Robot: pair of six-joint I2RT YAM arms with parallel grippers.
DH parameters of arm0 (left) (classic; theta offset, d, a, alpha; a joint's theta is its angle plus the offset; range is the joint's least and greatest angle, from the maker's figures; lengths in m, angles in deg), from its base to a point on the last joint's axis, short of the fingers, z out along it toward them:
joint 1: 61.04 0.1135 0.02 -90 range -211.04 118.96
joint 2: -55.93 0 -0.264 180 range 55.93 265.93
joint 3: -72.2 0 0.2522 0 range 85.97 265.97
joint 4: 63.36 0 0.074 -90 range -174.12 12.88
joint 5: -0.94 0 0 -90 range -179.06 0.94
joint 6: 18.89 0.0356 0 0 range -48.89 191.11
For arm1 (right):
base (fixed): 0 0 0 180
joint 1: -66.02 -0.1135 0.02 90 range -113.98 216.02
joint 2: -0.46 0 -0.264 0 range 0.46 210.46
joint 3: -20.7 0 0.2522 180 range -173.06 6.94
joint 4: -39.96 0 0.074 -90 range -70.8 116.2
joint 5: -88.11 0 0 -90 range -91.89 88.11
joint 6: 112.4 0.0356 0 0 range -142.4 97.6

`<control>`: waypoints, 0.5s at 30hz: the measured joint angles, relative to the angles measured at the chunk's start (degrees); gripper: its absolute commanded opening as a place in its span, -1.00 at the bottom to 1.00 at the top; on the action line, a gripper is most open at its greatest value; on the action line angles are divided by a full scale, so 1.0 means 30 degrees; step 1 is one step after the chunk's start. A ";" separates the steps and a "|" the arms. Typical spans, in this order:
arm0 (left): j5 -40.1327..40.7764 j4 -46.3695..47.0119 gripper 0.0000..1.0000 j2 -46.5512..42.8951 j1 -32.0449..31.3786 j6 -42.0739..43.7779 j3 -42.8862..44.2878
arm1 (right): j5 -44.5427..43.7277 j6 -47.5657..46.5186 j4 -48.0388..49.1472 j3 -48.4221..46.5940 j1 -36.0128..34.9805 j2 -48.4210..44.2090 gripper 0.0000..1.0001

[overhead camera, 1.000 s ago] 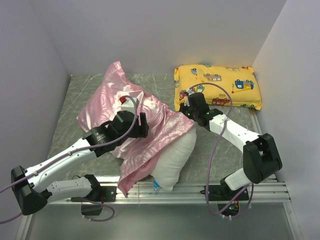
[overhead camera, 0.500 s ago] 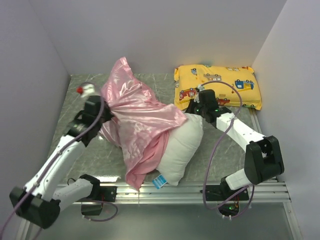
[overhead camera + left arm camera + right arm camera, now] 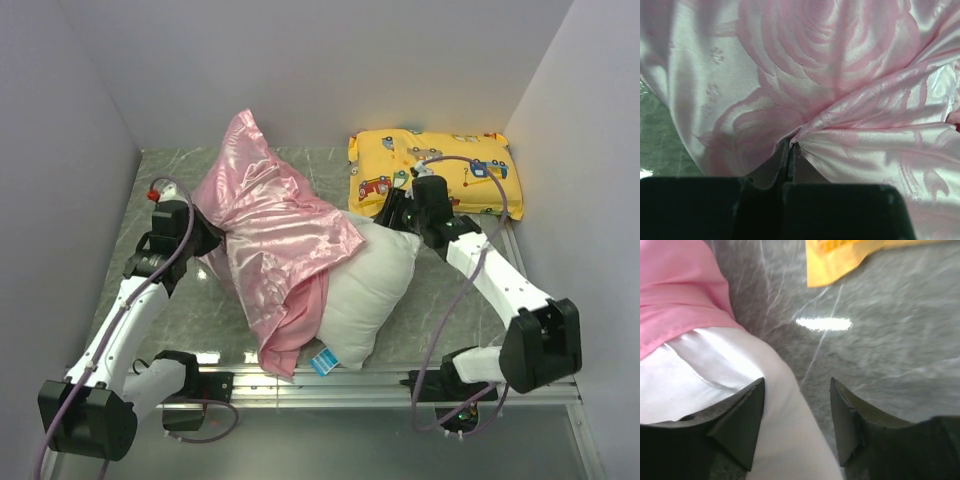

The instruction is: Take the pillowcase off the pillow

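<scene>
The shiny pink pillowcase (image 3: 270, 225) is bunched over the far-left half of the white pillow (image 3: 372, 290), whose near-right half and blue tag (image 3: 322, 360) lie bare. My left gripper (image 3: 208, 238) sits at the pillowcase's left side. In the left wrist view this gripper (image 3: 790, 147) is shut on a pinched fold of the rose-patterned pillowcase (image 3: 830, 75). My right gripper (image 3: 393, 214) hovers at the pillow's far-right corner. In the right wrist view it (image 3: 796, 385) stands open, with the pillow's white edge (image 3: 715, 370) under its left finger (image 3: 745, 415) and the pillowcase hem (image 3: 675, 295) beyond.
A yellow vehicle-print pillow (image 3: 435, 175) lies at the back right, just behind my right gripper; its corner (image 3: 840, 255) shows in the right wrist view. Grey walls close the left, back and right. A metal rail (image 3: 400, 378) runs along the near edge.
My left gripper has shut on the pillowcase and more of the pillow lies bare. My right gripper has opened and let go at the pillow's corner.
</scene>
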 measured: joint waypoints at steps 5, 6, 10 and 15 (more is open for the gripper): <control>0.0525 0.0612 -0.99 0.0117 -0.1523 -0.0459 -0.0087 | -0.2426 -0.0073 -0.0678 -0.0277 -0.1005 -0.3249 0.42; 0.0663 0.0787 -0.99 0.0182 -0.1821 -0.0612 -0.0087 | -0.2637 -0.0073 -0.0729 -0.0342 -0.1253 -0.3789 0.42; 0.0998 0.1413 -0.99 0.0583 -0.2798 -0.0933 -0.0087 | -0.4022 -0.0073 -0.1129 -0.0911 -0.3104 -0.5982 0.43; 0.1450 0.1712 -0.99 0.0969 -0.3308 -0.1195 -0.0080 | -0.6550 0.0474 -0.1734 -0.0641 -0.7839 -0.7468 0.44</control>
